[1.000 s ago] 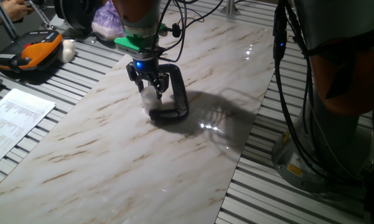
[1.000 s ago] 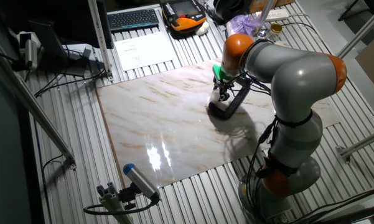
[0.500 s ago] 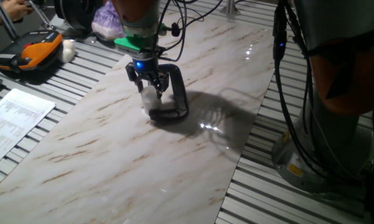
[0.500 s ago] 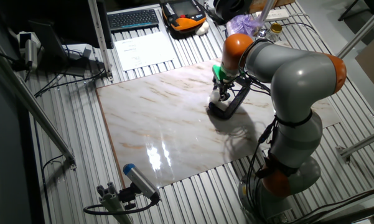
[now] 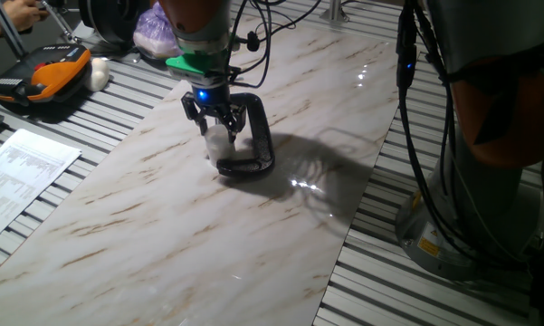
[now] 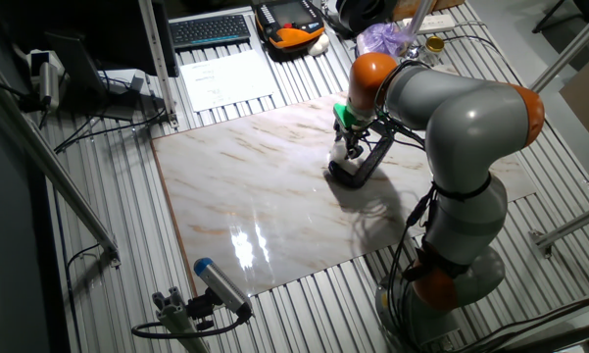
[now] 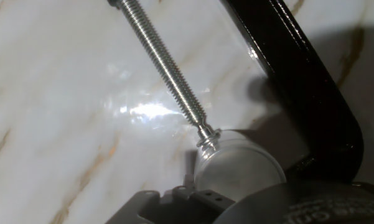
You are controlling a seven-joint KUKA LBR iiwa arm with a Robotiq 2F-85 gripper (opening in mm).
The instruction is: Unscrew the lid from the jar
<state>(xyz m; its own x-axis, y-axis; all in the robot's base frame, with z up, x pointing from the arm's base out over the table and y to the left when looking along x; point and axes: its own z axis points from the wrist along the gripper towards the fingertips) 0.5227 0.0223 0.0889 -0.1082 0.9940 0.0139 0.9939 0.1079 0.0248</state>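
The tiny clear jar (image 5: 220,148) stands on the marble board, pinched in a black C-clamp (image 5: 256,136). Its whitish lid (image 5: 218,134) sits between the fingers of my gripper (image 5: 216,128), which comes straight down on it and looks shut on the lid. In the other fixed view the gripper (image 6: 351,149) stands over the clamp (image 6: 365,163), and the jar shows as a small white shape. In the hand view the lid (image 7: 238,169) shows as a pale round top at the bottom. The clamp's screw (image 7: 163,65) presses against its side, and blurred fingers (image 7: 154,203) flank it.
The marble board (image 5: 163,226) lies on a slatted metal table. An orange and black handset (image 5: 38,80), a paper sheet (image 5: 18,172) and a purple bag (image 5: 154,32) sit off the board to the left. The arm's base (image 5: 489,181) stands at the right.
The hand has stayed still over the jar. The jar and the clamp stay where they were.
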